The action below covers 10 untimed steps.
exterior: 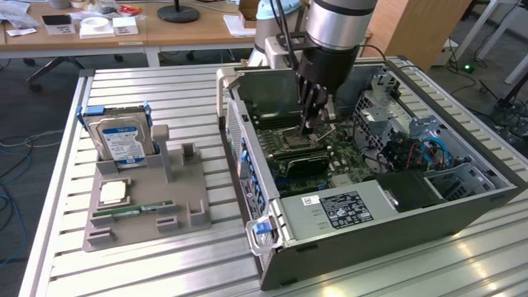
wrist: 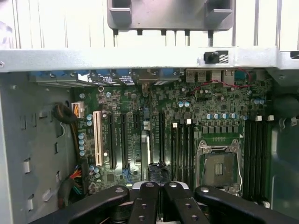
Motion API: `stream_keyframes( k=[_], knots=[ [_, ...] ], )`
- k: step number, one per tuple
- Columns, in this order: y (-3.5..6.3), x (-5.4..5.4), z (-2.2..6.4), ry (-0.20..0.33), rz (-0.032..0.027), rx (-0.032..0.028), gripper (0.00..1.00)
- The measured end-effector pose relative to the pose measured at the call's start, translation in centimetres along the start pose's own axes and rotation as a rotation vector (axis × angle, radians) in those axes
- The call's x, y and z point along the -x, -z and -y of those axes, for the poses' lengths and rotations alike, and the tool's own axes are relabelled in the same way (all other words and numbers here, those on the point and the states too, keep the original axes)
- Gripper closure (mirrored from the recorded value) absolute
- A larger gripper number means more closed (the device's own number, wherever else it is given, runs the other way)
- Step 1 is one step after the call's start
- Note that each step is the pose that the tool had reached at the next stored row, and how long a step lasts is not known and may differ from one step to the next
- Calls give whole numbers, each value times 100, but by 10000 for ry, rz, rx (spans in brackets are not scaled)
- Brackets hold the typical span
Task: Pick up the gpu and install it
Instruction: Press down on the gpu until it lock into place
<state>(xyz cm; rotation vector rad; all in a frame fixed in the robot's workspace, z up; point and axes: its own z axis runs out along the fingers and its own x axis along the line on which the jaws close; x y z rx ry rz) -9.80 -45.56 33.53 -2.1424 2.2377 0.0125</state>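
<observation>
The gpu (exterior: 303,164) is a dark flat card standing on edge in the slot area of the motherboard (exterior: 330,154), inside the open computer case (exterior: 247,154). My gripper (exterior: 311,129) hangs just above the card, fingers pointing down and shut, with a small gap to it. In the wrist view the shut fingers (wrist: 145,196) frame the gripper (wrist: 159,186), and the dark top edge of the gpu (wrist: 155,169) lies right beyond them, in line with the expansion slots. Nothing shows between the fingers.
The bare CPU socket (wrist: 219,168) and memory slots sit beside the gpu. On the exterior view's left, a grey holder (exterior: 148,204) carries a blue-labelled hard drive (exterior: 122,141), a CPU chip (exterior: 113,192) and a green memory stick (exterior: 132,210). The case walls stand close around the arm.
</observation>
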Motion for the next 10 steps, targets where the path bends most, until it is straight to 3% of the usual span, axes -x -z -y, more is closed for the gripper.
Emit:
stream_keyframes(
  k=[4, 10],
  knots=[
    [78, 3, 1, -1, 0, -23, 89],
    [86, 3, 1, -1, 1, -27, 89]
  ],
)
